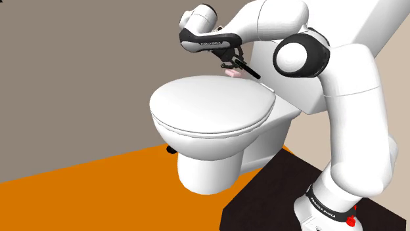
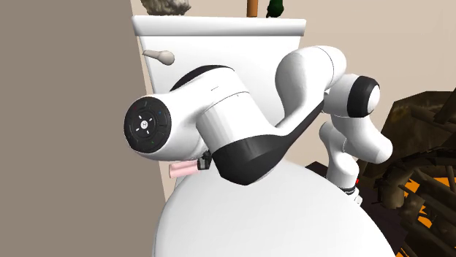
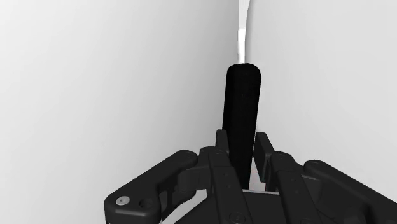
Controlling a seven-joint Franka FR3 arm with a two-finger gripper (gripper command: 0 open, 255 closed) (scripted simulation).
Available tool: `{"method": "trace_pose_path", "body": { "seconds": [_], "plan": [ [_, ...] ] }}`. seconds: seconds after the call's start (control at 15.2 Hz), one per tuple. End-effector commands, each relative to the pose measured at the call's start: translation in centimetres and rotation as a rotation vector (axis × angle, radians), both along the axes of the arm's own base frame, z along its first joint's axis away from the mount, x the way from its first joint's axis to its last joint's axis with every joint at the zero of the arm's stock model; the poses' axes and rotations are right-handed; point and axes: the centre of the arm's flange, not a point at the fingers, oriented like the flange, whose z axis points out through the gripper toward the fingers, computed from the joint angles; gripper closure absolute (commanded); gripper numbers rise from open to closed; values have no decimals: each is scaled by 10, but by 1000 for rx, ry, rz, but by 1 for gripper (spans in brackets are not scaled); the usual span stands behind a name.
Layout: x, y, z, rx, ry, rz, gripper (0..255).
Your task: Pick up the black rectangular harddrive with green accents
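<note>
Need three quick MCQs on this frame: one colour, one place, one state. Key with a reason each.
1. The floor is: A) orange B) blue C) white.
2. The pink object lies: A) on the floor B) on the toilet, behind the lid at the foot of the tank C) on top of the tank.
3. The claw is: A) open and empty B) shut on the pink object C) shut on a black harddrive.

Key: 1 A, orange shows beside the toilet. 2 B, it sits between lid and tank. 3 C, the wrist view shows the harddrive clasped edge-on.
</note>
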Motion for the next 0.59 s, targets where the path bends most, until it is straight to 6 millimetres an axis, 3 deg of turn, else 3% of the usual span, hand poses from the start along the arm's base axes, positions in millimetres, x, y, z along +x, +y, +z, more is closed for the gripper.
{"method": "trace_pose_path", "body": {
  "seconds": [0.0, 0.53],
  "plan": [
    [0, 1, 11, 0, 0, 0, 255],
    [0, 1, 49, 0, 0, 0, 255]
  ]
}}
